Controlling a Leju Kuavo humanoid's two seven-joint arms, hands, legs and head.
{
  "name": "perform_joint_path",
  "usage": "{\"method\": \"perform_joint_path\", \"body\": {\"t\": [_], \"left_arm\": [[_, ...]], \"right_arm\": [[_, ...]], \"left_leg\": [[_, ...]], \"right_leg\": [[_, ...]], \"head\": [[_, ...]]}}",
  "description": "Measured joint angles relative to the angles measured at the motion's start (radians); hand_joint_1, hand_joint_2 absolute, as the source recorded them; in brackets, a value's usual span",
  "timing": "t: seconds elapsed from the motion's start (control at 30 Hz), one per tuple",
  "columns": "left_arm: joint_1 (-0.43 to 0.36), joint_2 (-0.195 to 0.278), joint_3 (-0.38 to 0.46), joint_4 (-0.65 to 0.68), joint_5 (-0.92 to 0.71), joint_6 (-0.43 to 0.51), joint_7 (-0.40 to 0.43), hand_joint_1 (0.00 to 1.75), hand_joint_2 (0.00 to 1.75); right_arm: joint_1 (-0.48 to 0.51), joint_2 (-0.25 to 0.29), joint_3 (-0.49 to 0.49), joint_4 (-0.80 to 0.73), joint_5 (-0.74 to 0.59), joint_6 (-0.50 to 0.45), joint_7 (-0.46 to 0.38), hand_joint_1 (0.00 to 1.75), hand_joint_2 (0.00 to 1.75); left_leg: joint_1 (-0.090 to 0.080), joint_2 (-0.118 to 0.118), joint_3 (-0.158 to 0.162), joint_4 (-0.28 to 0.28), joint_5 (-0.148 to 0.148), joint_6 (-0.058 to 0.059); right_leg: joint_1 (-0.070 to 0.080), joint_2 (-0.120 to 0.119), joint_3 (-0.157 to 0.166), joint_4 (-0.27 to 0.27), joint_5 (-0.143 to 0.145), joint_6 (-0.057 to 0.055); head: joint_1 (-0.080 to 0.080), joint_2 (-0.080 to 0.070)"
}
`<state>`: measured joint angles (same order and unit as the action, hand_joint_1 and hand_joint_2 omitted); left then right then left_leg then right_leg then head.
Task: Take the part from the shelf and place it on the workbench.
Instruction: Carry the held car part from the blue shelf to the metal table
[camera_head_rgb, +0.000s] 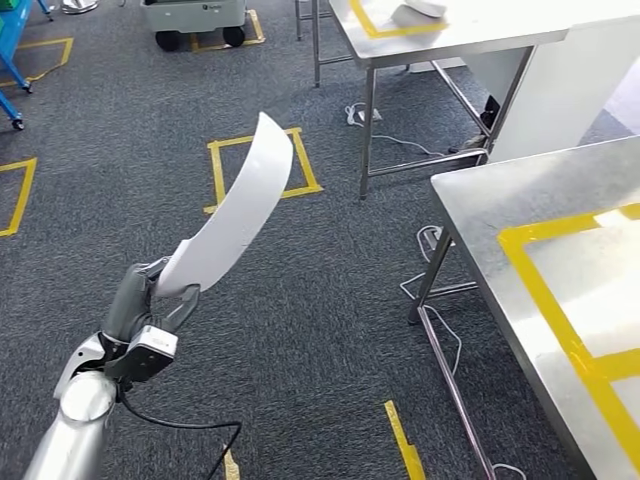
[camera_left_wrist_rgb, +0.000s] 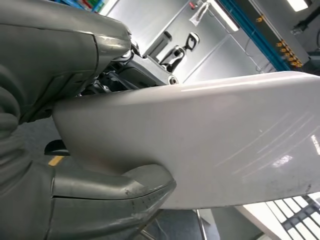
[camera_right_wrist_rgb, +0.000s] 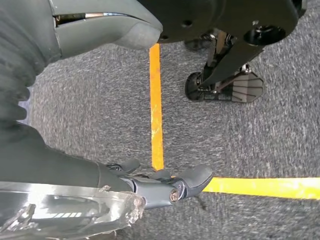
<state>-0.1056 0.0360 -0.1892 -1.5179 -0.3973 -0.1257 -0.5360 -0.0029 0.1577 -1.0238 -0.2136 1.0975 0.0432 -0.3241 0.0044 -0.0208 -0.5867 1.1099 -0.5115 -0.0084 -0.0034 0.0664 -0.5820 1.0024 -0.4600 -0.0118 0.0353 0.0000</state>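
White curved part (camera_head_rgb: 234, 205), long and thin like a bent panel, held up in the air over the grey carpet (camera_head_rgb: 317, 300), well left of the workbench (camera_head_rgb: 483, 190). Left hand (camera_head_rgb: 151, 300) pinches the part's lower end, thumb on one face and fingers on the other; in the left wrist view the thumb (camera_left_wrist_rgb: 113, 187) presses under the part (camera_left_wrist_rgb: 211, 140) and the darker fingers (camera_left_wrist_rgb: 151, 70) sit on the far side. The part tilts up and away from the hand, free end toward a yellow tape square (camera_head_rgb: 260, 170) on the floor. Workbench top is bare steel with yellow tape lines (camera_head_rgb: 558, 310), part not touching it. A second steel table (camera_head_rgb: 453, 30) stands farther back. Right hand (camera_right_wrist_rgb: 158, 185) hangs over carpet and yellow floor tape (camera_right_wrist_rgb: 156, 105), holding nothing, fingers loosely apart.
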Motion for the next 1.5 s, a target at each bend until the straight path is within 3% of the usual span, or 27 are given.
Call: {"method": "perform_joint_path", "body": {"t": [0.03,0.1,0.17,0.2,0.27,0.33,0.37,0.4,0.43,0.5,0.57,0.67,0.73,0.8,0.87,0.9,0.93,0.97,1.03,1.1,1.17,1.2,1.27,1.33,1.4,1.43,1.5], "left_arm": [[0.0,0.0,0.0,0.0,-0.001,0.0,0.002,1.75,1.75],[0.003,0.0,0.0,0.001,-0.004,0.002,0.005,1.75,1.75],[0.006,-0.002,-0.001,0.003,-0.011,0.007,0.004,1.75,1.75],[0.007,-0.003,-0.002,0.004,-0.013,0.011,0.002,1.75,1.75],[0.008,-0.003,-0.002,0.007,-0.016,0.015,0.0,1.75,1.75],[0.012,-0.004,-0.002,0.011,-0.018,0.016,0.0,1.75,1.75],[0.014,-0.004,-0.002,0.014,-0.019,0.016,0.0,1.75,1.75],[0.015,-0.004,-0.002,0.016,-0.019,0.016,0.0,1.75,1.75],[0.015,-0.004,-0.002,0.017,-0.019,0.016,0.0,1.75,1.75],[0.014,-0.004,-0.002,0.018,-0.019,0.016,0.0,1.75,1.75],[0.013,-0.004,-0.002,0.018,-0.019,0.016,0.0,1.75,1.75],[0.012,-0.005,-0.003,0.018,-0.019,0.016,0.0,1.75,1.75],[0.012,-0.005,-0.003,0.018,-0.019,0.018,-0.001,1.75,1.75],[0.012,-0.004,-0.004,0.018,-0.024,0.025,-0.001,1.75,1.75],[0.012,-0.003,-0.004,0.018,-0.032,0.033,0.002,1.75,1.75],[0.011,-0.002,-0.004,0.017,-0.036,0.035,0.007,1.75,1.75],[0.01,-0.002,-0.004,0.016,-0.038,0.034,0.014,1.75,1.75],[0.009,-0.002,-0.005,0.015,-0.039,0.034,0.021,1.75,1.75],[0.007,-0.003,-0.005,0.015,-0.039,0.034,0.03,1.75,1.75],[0.008,-0.003,-0.005,0.017,-0.041,0.046,0.027,1.75,1.75],[0.009,-0.005,-0.006,0.019,-0.049,0.068,0.022,1.75,1.75],[0.007,-0.007,-0.006,0.019,-0.055,0.081,0.023,1.75,1.75],[-0.001,-0.012,-0.005,0.016,-0.07,0.101,0.031,1.75,1.75],[-0.006,-0.016,-0.006,0.012,-0.079,0.106,0.049,1.75,1.75],[-0.003,-0.018,-0.006,0.011,-0.083,0.106,0.064,1.75,1.75],[-0.001,-0.019,-0.006,0.013,-0.086,0.108,0.066,1.75,1.75],[0.0,-0.02,-0.008,0.015,-0.092,0.121,0.059,1.75,1.75]], "right_arm": [[0.0,0.0,0.0,0.0,0.001,0.0,0.008,0.0,1.75],[0.002,0.001,-0.002,0.0,0.005,-0.001,0.026,0.0,1.75],[0.011,0.001,-0.005,0.0,0.007,-0.001,0.037,0.0,1.75],[0.015,0.001,-0.005,0.0,0.009,-0.001,0.04,0.0,1.75],[0.018,0.001,-0.006,0.0,0.011,-0.002,0.043,0.0,1.75],[0.017,0.001,-0.006,0.0,0.013,-0.002,0.043,0.0,1.75],[0.017,0.001,-0.006,0.0,0.013,-0.002,0.043,0.0,1.75],[0.018,0.002,-0.006,0.0,0.013,-0.002,0.043,0.0,1.75],[0.019,0.002,-0.007,0.0,0.013,-0.002,0.043,0.0,1.75],[0.02,0.002,-0.008,0.0,0.013,-0.002,0.043,0.0,1.75],[0.017,0.002,-0.009,0.0,0.013,-0.002,0.043,0.0,1.75],[0.017,0.002,-0.011,0.0,0.013,-0.002,0.043,0.0,1.75],[0.019,0.002,-0.011,0.0,0.014,-0.002,0.043,0.0,1.75],[0.016,0.002,-0.012,0.0,0.016,-0.002,0.034,0.0,1.75],[0.009,0.002,-0.012,0.0,0.018,0.0,0.02,0.0,1.75],[0.006,0.001,-0.012,0.0,0.019,0.0,0.015,0.0,1.75],[0.004,0.001,-0.012,0.0,0.021,0.001,0.016,0.0,1.75],[0.003,0.001,-0.012,0.0,0.023,0.001,0.02,0.0,1.75],[0.003,0.002,-0.012,0.0,0.027,0.0,0.035,0.0,1.75],[0.005,0.002,-0.012,0.0,0.031,-0.001,0.047,0.0,1.75],[0.008,0.002,-0.013,0.0,0.034,-0.001,0.046,0.0,1.75],[0.01,0.002,-0.013,0.0,0.035,-0.001,0.04,0.0,1.75],[0.007,0.002,-0.014,0.0,0.037,-0.001,0.024,0.0,1.75],[-0.002,0.002,-0.014,0.0,0.039,-0.001,0.021,0.0,1.75],[-0.006,0.002,-0.015,0.0,0.041,-0.001,0.035,0.0,1.75],[-0.003,0.002,-0.016,0.0,0.042,-0.002,0.041,0.0,1.75],[0.003,0.002,-0.019,0.0,0.046,-0.003,0.035,0.0,1.75]], "left_leg": [[0.0,-0.016,0.025,-0.057,0.02,0.004],[-0.001,-0.034,0.044,-0.107,0.025,0.01],[0.0,-0.02,0.045,-0.119,0.028,0.018],[0.001,-0.011,0.047,-0.124,0.031,0.023],[0.004,0.009,0.049,-0.131,0.036,0.032],[0.002,0.03,0.048,-0.131,0.035,0.035],[0.001,0.041,0.048,-0.131,0.035,0.035],[0.0,0.052,0.048,-0.13,0.034,0.035],[0.0,0.06,0.048,-0.13,0.034,0.034],[-0.002,0.076,0.052,-0.129,0.03,0.029],[-0.007,0.088,0.053,-0.126,0.026,0.02],[-0.009,0.101,0.055,-0.125,0.022,0.007],[-0.005,0.076,0.045,-0.093,-0.006,-0.004],[-0.001,0.04,-0.002,0.018,-0.071,-0.012],[0.0,0.03,-0.062,0.146,-0.122,-0.014],[0.0,0.029,-0.076,0.172,-0.12,-0.013],[0.0,0.028,-0.071,0.157,-0.098,-0.012],[0.0,0.024,-0.049,0.107,-0.06,-0.009],[0.003,-0.009,0.013,-0.031,0.008,-0.002],[0.004,-0.039,0.042,-0.105,0.026,0.003],[0.001,-0.033,0.041,-0.114,0.026,0.011],[0.001,-0.024,0.041,-0.118,0.029,0.017],[0.004,-0.004,0.043,-0.127,0.035,0.029],[0.002,0.018,0.043,-0.128,0.035,0.035],[-0.001,0.041,0.043,-0.127,0.034,0.036],[-0.001,0.05,0.043,-0.127,0.034,0.036],[-0.002,0.064,0.045,-0.126,0.032,0.033]], "right_leg": [[0.0,0.009,-0.002,0.002,0.001,0.003],[-0.002,0.025,-0.012,0.003,0.005,0.014],[-0.005,0.031,-0.022,0.003,0.008,0.027],[-0.004,0.018,-0.03,0.014,0.0,0.032],[-0.002,-0.026,-0.071,0.095,-0.048,0.039],[-0.003,-0.054,-0.136,0.231,-0.109,0.045],[-0.004,-0.058,-0.157,0.278,-0.122,0.047],[-0.005,-0.06,-0.16,0.286,-0.116,0.049],[-0.006,-0.064,-0.142,0.255,-0.093,0.049],[-0.003,-0.089,-0.062,0.111,-0.036,0.045],[0.001,-0.109,-0.004,0.01,-0.012,0.035],[0.003,-0.094,0.003,-0.004,-0.01,0.02],[-0.001,-0.079,0.003,-0.007,-0.006,0.009],[-0.002,-0.064,0.003,-0.009,-0.003,0.003],[-0.001,-0.045,0.003,-0.008,-0.002,0.0],[-0.001,-0.034,0.003,-0.008,-0.002,-0.001],[0.0,-0.024,0.003,-0.007,-0.002,-0.001],[0.0,-0.013,0.004,-0.006,-0.001,0.0],[0.001,0.005,0.003,-0.003,-0.001,0.004],[0.0,0.021,-0.007,0.0,0.003,0.014],[-0.005,0.037,-0.017,-0.001,0.009,0.028],[-0.006,0.031,-0.023,0.002,0.006,0.033],[-0.005,-0.008,-0.055,0.059,-0.029,0.042],[-0.005,-0.05,-0.117,0.191,-0.095,0.049],[-0.008,-0.059,-0.164,0.291,-0.127,0.054],[-0.008,-0.061,-0.16,0.288,-0.116,0.055],[-0.007,-0.076,-0.095,0.171,-0.055,0.052]], "head": [[0.0,0.0],[0.001,0.0],[0.0,0.0],[0.002,0.0],[0.006,0.0],[0.008,0.0],[0.007,0.0],[0.008,0.0],[0.008,0.0],[0.008,0.0],[0.007,0.0],[0.005,0.0],[0.003,0.0],[0.0,0.0],[0.0,0.0],[0.0,0.0],[-0.001,0.0],[-0.001,0.0],[0.0,0.0],[0.0,0.0],[0.0,0.0],[0.0,0.0],[0.005,0.0],[0.009,0.0],[0.009,0.0],[0.009,0.0],[0.01,0.0]]}}
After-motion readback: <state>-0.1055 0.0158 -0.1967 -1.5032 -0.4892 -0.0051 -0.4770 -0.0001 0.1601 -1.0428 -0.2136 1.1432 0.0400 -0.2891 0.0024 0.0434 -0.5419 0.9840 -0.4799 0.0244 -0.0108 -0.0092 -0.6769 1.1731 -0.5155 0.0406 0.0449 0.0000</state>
